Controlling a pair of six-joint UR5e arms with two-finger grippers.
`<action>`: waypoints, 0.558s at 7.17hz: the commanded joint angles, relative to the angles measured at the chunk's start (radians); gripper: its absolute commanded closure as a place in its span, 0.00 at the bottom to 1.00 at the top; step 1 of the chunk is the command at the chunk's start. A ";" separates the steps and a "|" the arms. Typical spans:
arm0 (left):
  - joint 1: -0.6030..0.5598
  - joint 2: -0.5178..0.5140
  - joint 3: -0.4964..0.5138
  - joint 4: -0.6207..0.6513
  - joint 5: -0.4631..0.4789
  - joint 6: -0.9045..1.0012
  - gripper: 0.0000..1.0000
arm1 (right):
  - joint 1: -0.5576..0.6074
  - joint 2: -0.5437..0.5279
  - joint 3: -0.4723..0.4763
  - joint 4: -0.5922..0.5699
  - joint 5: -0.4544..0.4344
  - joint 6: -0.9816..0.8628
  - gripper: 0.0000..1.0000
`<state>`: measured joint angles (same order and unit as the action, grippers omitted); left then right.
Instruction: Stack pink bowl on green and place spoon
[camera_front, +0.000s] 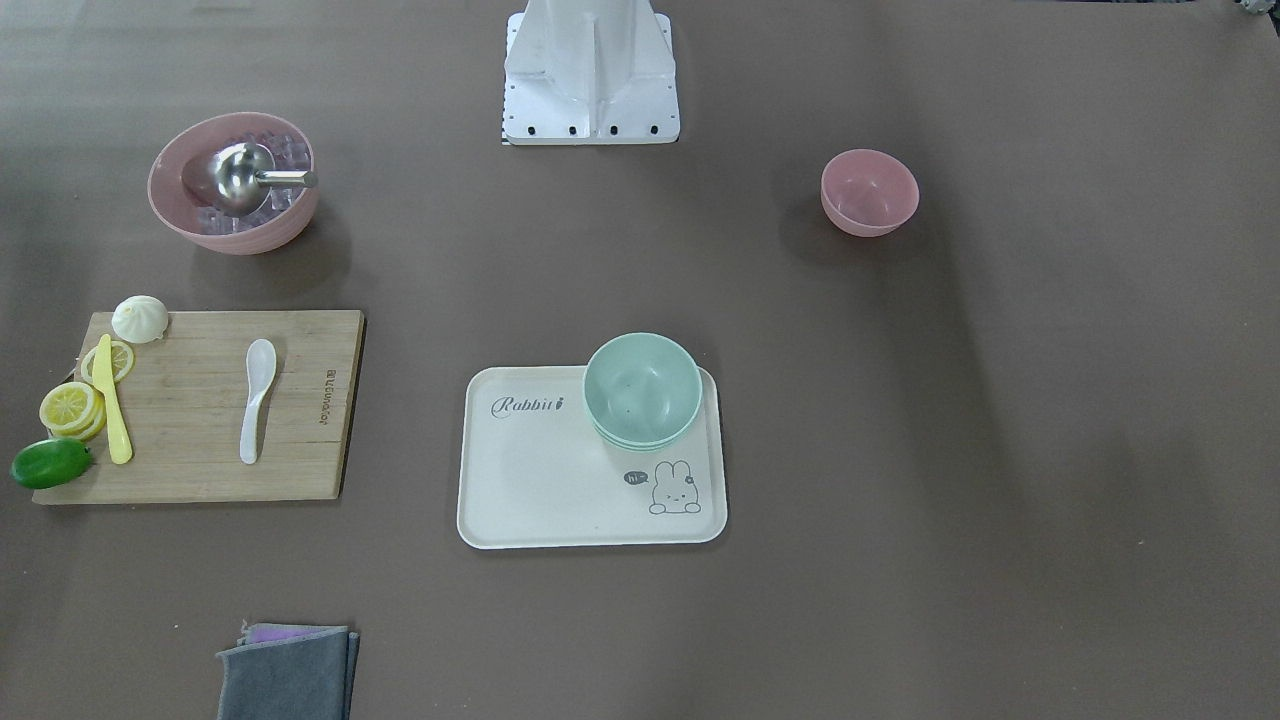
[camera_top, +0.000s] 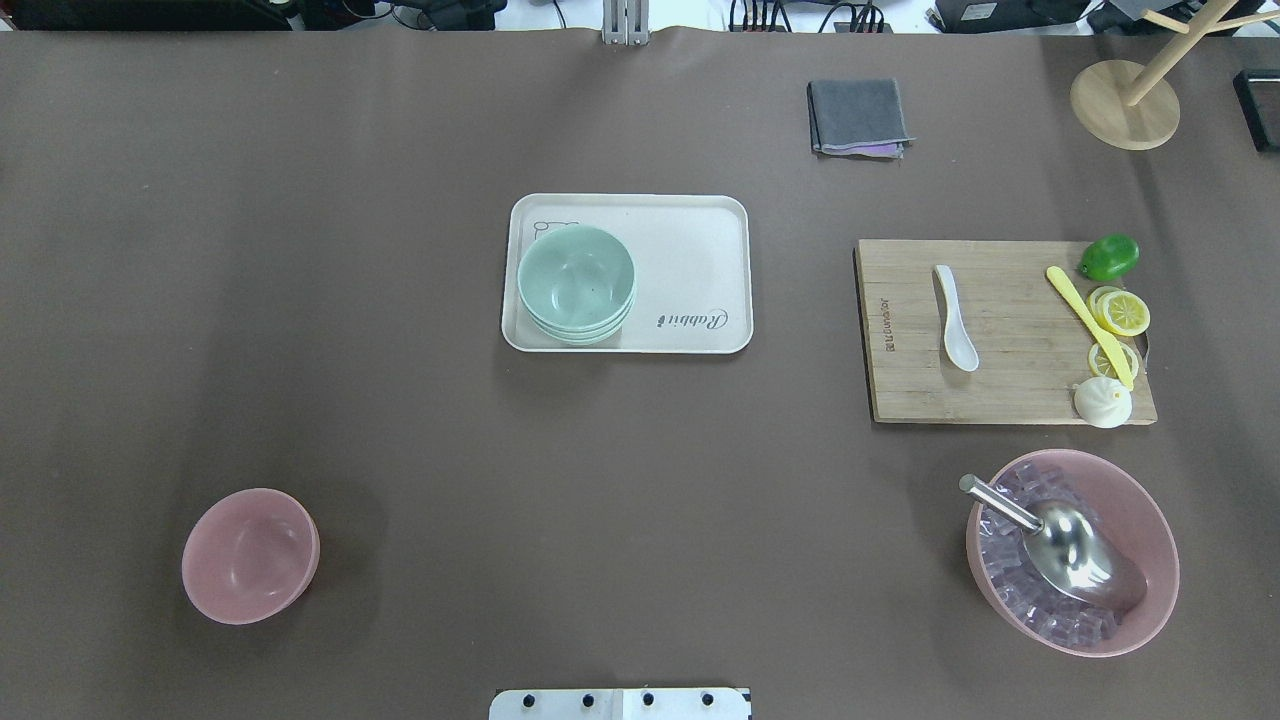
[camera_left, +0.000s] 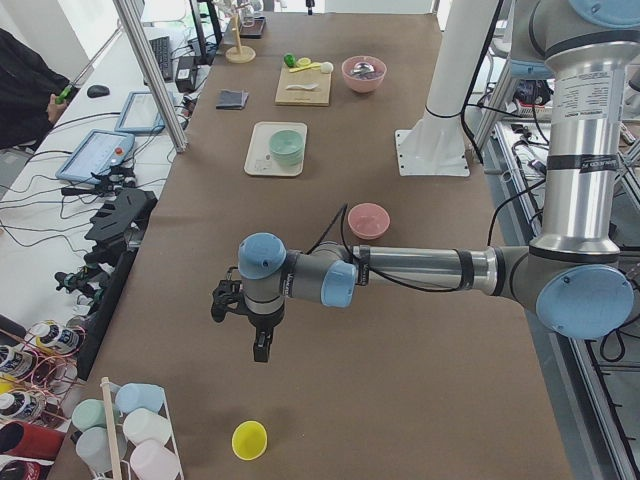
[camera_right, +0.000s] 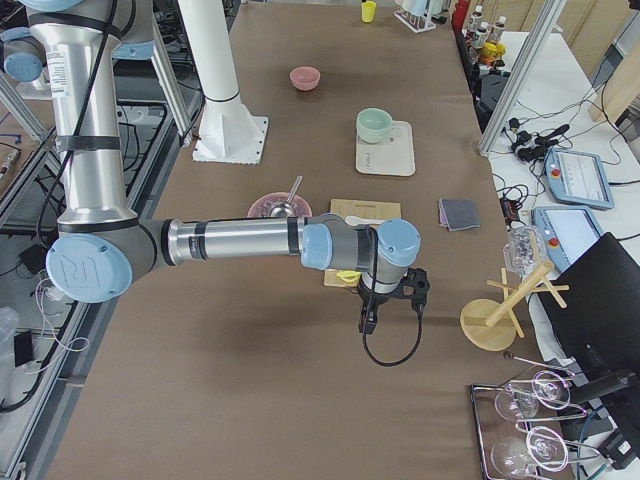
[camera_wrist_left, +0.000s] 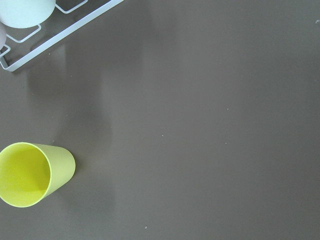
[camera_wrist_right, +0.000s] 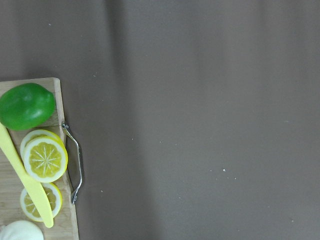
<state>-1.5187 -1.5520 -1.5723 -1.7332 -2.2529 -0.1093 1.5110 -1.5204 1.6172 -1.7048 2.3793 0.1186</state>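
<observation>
A small empty pink bowl (camera_top: 250, 555) stands alone on the robot's left side of the table, but on the right in the front view (camera_front: 869, 192). Stacked green bowls (camera_top: 576, 282) sit on a cream tray (camera_top: 690, 250) at the table's middle. A white spoon (camera_top: 955, 318) lies on a wooden cutting board (camera_top: 1000, 395) on the right. The left gripper (camera_left: 259, 350) hangs far beyond the pink bowl, near the table's left end. The right gripper (camera_right: 366, 322) hangs past the cutting board at the right end. Both show only in side views, so I cannot tell if they are open or shut.
A large pink bowl (camera_top: 1072, 550) holds ice cubes and a metal scoop. A lime (camera_wrist_right: 26, 106), lemon slices, a yellow knife and a white bun sit on the board's edge. A yellow cup (camera_wrist_left: 32, 172) lies under the left wrist. A grey cloth (camera_top: 860, 118) lies at the far side.
</observation>
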 joint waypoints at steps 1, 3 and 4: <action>0.000 -0.010 -0.002 -0.002 -0.008 0.005 0.03 | 0.000 -0.001 0.004 0.001 0.004 0.013 0.00; 0.003 -0.031 -0.005 -0.002 -0.011 -0.006 0.02 | 0.000 0.000 0.004 0.001 0.006 0.013 0.00; 0.044 -0.048 -0.014 0.000 -0.008 -0.007 0.02 | 0.000 -0.001 0.004 0.004 0.006 0.012 0.00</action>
<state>-1.5055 -1.5822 -1.5788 -1.7352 -2.2621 -0.1123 1.5110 -1.5207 1.6214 -1.7035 2.3844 0.1314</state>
